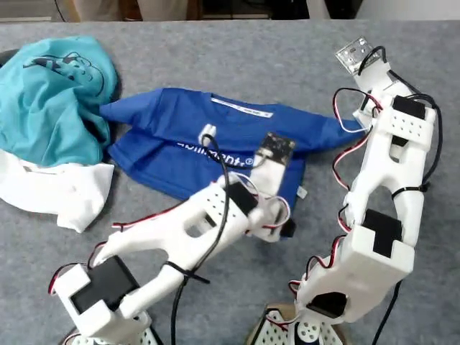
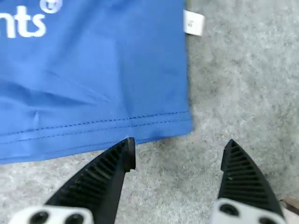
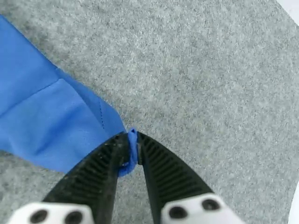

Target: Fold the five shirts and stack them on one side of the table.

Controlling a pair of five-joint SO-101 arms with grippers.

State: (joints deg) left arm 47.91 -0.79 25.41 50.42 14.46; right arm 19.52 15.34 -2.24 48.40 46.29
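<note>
- High view: blue shirt (image 1: 215, 136) is lying mid-table, left arm (image 1: 187, 223) hiding its hem; teal shirt (image 1: 50, 93) is overlapping white shirt (image 1: 57, 190).
- Left wrist: left gripper (image 2: 180, 149) is gaping beside the hem (image 2: 117, 126).
- Right wrist: right gripper (image 3: 133, 142) is clamping the sleeve (image 3: 60, 116) tip.

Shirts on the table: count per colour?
blue shirt: 1
teal shirt: 1
white shirt: 1
Total: 3 visible; any others under the pile cannot be told.
</note>
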